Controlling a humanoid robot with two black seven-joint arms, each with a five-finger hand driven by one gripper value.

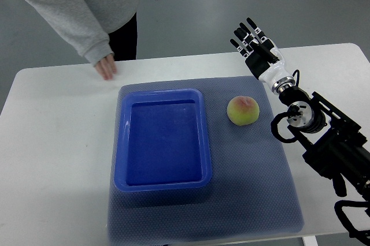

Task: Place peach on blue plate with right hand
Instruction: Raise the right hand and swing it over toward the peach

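The person in a grey sweatshirt is cut off by the top edge, one hand resting on the white bench. The right arm's lower links run out at the bottom right corner. The black-and-white right hand hangs released over the bench's far edge, fingers extended and holding nothing, well apart from the round yellow-red peach. The peach sits on the grey-blue mesh mat, just beside the rectangular blue plastic plate, which holds nothing.
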